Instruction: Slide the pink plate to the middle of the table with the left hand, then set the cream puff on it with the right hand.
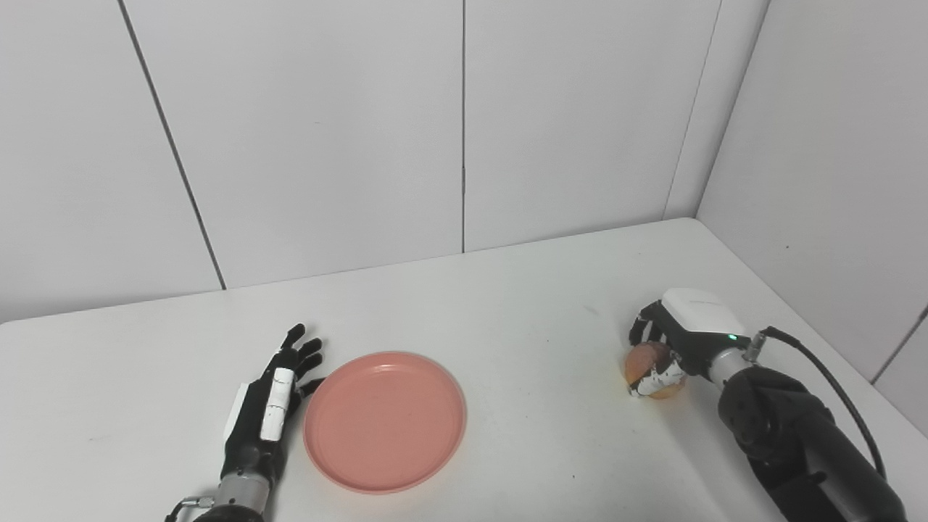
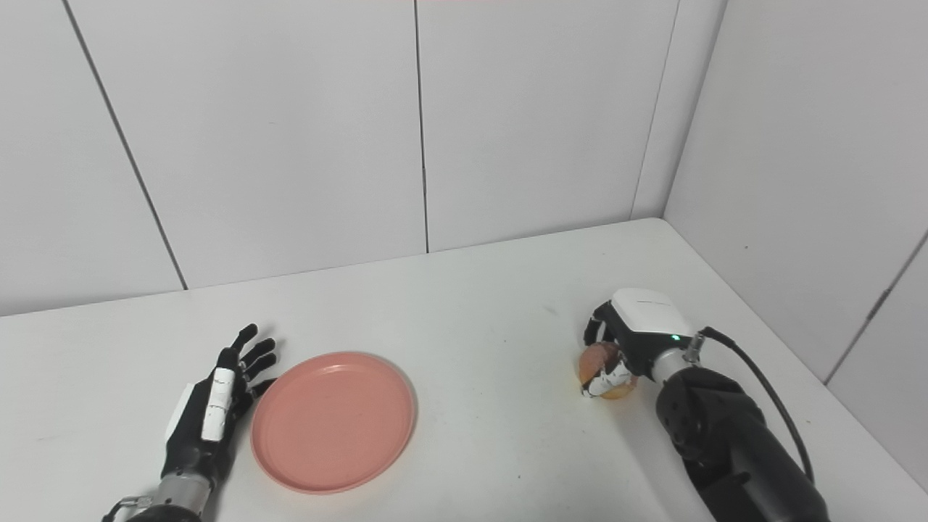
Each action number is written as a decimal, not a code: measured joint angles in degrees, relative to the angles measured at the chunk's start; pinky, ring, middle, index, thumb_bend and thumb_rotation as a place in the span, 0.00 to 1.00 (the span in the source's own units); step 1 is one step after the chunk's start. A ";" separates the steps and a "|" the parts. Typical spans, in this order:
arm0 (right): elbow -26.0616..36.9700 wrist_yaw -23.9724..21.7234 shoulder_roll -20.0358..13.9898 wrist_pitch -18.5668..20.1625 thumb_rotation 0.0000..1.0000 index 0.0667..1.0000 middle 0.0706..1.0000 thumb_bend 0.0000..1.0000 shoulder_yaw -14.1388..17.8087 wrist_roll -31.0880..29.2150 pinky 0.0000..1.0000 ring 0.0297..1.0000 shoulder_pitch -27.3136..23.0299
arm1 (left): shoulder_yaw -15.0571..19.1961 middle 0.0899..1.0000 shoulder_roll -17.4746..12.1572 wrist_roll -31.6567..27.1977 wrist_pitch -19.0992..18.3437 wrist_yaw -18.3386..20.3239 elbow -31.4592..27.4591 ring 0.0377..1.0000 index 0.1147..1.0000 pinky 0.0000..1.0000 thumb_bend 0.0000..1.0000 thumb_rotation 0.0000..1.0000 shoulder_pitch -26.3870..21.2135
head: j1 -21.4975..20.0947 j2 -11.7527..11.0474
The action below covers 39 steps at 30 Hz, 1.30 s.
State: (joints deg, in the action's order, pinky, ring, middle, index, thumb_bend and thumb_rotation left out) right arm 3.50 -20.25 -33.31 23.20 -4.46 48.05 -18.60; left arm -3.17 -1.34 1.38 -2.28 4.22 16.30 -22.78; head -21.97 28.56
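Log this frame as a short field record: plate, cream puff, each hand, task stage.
plate: pink plate, empty, on the table, left of centre
cream puff: cream puff on the table at right, off the plate
left hand: left hand open, flat beside the plate's left rim
right hand: right hand closed around the cream puff
stage: puff not yet on plate

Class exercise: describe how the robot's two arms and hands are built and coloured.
The left robot hand is black with slim fingers, a white strip along it and a silver wrist. The right robot hand is black with a white back cover, a small green light, a silver wrist, a bulky black forearm and a looping black cable.
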 measured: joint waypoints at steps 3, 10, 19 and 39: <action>0.01 0.32 0.00 0.00 0.00 0.48 0.44 0.52 -0.08 -0.06 0.31 0.38 0.08 | 0.00 0.87 0.00 0.00 -0.32 0.00 -0.31 0.87 0.89 0.82 0.98 0.98 0.08 | 0.00 0.09; 0.65 0.72 -0.10 0.00 0.00 0.49 0.43 0.52 -0.31 -0.16 0.29 0.37 0.37 | -0.02 0.87 0.01 0.00 -0.82 0.03 -0.76 0.87 0.90 0.82 0.98 0.98 0.20 | 0.09 0.18; 6.89 -1.04 -0.11 0.07 0.00 0.49 0.42 0.51 -0.92 -0.01 0.29 0.36 0.67 | -0.06 0.87 0.03 0.00 -0.82 0.07 -0.70 0.88 0.90 0.82 0.98 0.98 0.19 | 0.53 0.26; 18.08 -6.88 3.70 -0.63 0.00 0.47 0.46 0.52 -4.33 -0.34 0.34 0.39 -4.22 | -1.82 0.87 1.34 1.67 -4.82 -1.79 -4.37 0.88 0.90 0.81 0.90 0.99 1.13 | 9.84 2.99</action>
State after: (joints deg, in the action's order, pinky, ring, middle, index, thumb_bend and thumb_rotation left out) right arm 21.58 -27.13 -29.61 22.57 -8.79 47.71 -22.82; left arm -4.99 0.00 3.05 -7.10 2.43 11.93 -21.66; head -12.13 31.55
